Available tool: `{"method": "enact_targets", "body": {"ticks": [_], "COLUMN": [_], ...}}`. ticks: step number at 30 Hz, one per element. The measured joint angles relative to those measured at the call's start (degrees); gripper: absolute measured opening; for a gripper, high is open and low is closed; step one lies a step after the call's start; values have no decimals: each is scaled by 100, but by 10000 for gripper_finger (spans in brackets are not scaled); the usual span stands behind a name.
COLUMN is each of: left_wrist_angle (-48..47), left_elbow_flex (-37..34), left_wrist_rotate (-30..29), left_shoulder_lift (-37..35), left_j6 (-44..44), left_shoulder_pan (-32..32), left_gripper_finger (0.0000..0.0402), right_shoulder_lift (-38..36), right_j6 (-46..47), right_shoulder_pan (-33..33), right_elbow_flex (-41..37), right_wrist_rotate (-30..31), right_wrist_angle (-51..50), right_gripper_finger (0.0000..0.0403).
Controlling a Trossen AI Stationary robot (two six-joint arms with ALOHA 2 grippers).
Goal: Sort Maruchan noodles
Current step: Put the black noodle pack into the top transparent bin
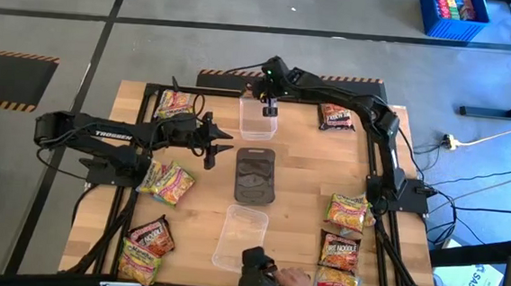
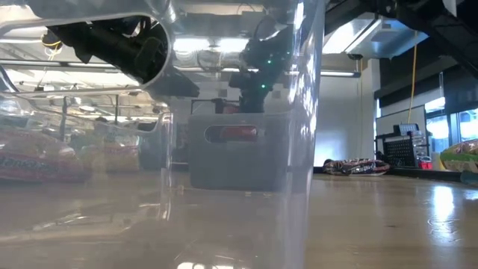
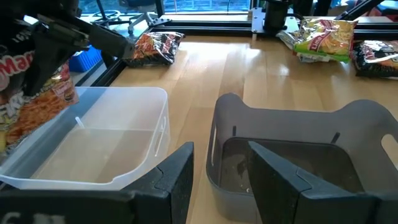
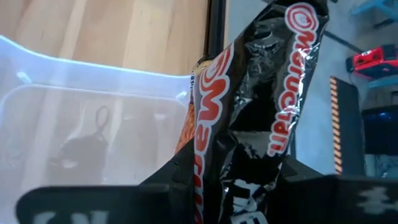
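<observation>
At upper centre of the high view, the right gripper [image 1: 270,109] hangs clamped on a dark brown-red noodle packet [image 4: 249,118] over the clear tray [image 1: 257,118], while the left gripper [image 1: 212,143], fingers apart and empty, sits left of the dark grey tray [image 1: 256,175].

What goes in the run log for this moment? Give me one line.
right tool: shut on dark noodle packet, above far clear tray | left tool: open, empty, beside grey tray | near clear tray: empty
</observation>
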Motion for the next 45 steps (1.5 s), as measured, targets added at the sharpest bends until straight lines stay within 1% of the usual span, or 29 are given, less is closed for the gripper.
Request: {"method": "enact_targets", "body": {"ticks": [9, 17, 24, 34, 38, 45], "left_wrist_angle": [0, 98, 98, 104, 105, 103], "left_elbow_flex": [0, -1, -2, -2, -2, -2], "left_wrist_rotate": [0, -1, 0, 3, 3, 3], "left_shoulder_lift": [0, 2, 2, 2, 2, 2], "left_j6": [-31, -48, -186, -186, -186, -186], "left_shoulder_pan": [-16, -42, -42, -39, -39, -39], "left_gripper_finger": [140, 140, 140, 140, 140, 140], "right_shoulder_lift": [180, 188, 448, 451, 451, 451], "right_j6": [61, 247, 321, 321, 324, 507], "right_shoulder_pan": [-37, -61, -107, -106, -105, -105], "right_elbow_flex": [-11, -17, -20, -20, -20, -17], "right_wrist_rotate": [18, 73, 62, 63, 61, 72], "right_wrist_angle": [21, 6, -77, -19, -21, -11], "right_gripper_finger": [86, 86, 86, 87, 108, 172]}}
